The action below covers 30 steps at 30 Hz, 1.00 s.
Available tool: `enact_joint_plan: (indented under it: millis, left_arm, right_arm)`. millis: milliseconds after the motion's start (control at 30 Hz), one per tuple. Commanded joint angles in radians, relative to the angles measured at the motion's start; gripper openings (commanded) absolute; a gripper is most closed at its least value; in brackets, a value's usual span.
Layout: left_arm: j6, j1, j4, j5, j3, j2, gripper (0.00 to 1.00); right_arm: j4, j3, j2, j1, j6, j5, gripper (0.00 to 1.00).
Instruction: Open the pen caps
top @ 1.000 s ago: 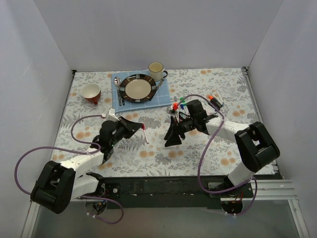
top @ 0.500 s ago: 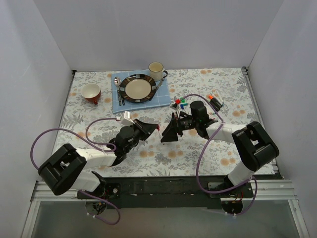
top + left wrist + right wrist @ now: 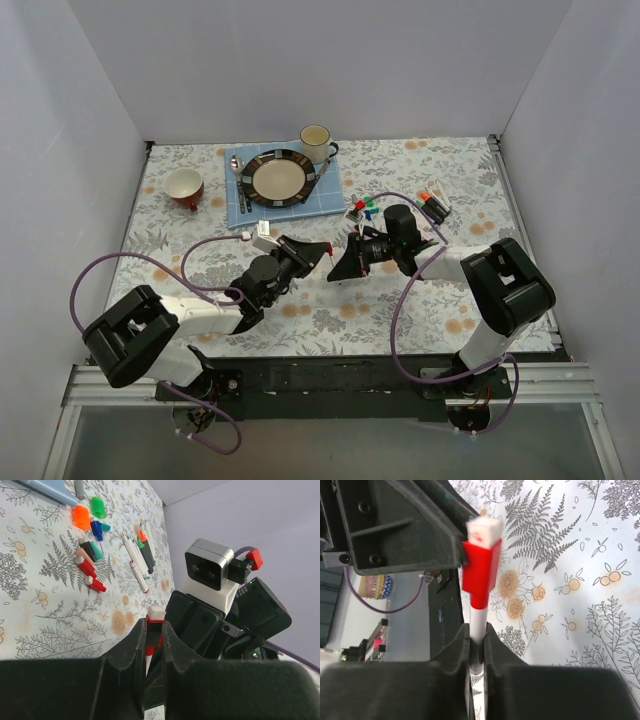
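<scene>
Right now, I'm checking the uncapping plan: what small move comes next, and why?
Probably the left gripper letting go while the right keeps hold of the pen: the left gripper pinches the red cap, the right gripper grips the white barrel beside it, and the cap is not yet off.

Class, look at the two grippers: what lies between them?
One red-capped pen. The left gripper and right gripper are both shut on it. Both wrist views show this.

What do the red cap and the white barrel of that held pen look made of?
The cap looks like plastic: opaque glossy red, crisp moulded edges. The barrel is probably plastic too: smooth plain white, slight sheen, not certain.
</scene>
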Motion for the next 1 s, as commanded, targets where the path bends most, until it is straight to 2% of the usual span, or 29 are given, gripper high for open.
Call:
enact_joint_plan:
  millis: [0,33,100,133,267,367,567,800,967]
  left_arm:
    - [0.04,-0.005,-0.013,-0.02,0.025,-0.015,0.0]
    - [0.052,-0.005,-0.013,0.002,0.025,-0.021,0.14]
    - [0.133,-0.005,-0.039,0.068,0.028,-0.039,0.37]
    - [0.152,-0.005,-0.062,0.08,0.029,-0.05,0.53]
    - [0.202,-0.003,-0.143,0.094,0.014,-0.102,0.71]
    - [0.229,-0.002,-0.189,0.076,0.011,-0.14,0.72]
    - [0.281,-0.002,-0.234,0.066,0.034,-0.19,0.72]
    - [0.31,-0.002,-0.223,0.119,0.049,-0.164,0.7]
    - [0.311,-0.002,-0.203,0.142,0.067,-0.13,0.61]
  right_arm:
    - [0.008,0.058,-0.002,-0.001,-0.047,-0.061,0.01]
    - [-0.097,0.078,-0.009,-0.002,-0.09,-0.043,0.01]
    - [-0.258,0.128,-0.02,-0.002,-0.306,-0.001,0.01]
    - [-0.388,0.17,-0.031,-0.002,-0.424,0.022,0.01]
    - [-0.549,0.216,-0.054,-0.001,-0.624,0.0,0.01]
    - [-0.657,0.244,-0.058,-0.001,-0.745,-0.018,0.01]
    - [-0.756,0.274,-0.026,0.002,-0.83,-0.001,0.01]
    - [-0.776,0.285,-0.022,0.004,-0.841,0.013,0.01]
    - [-0.773,0.284,-0.019,0.004,-0.837,0.019,0.01]
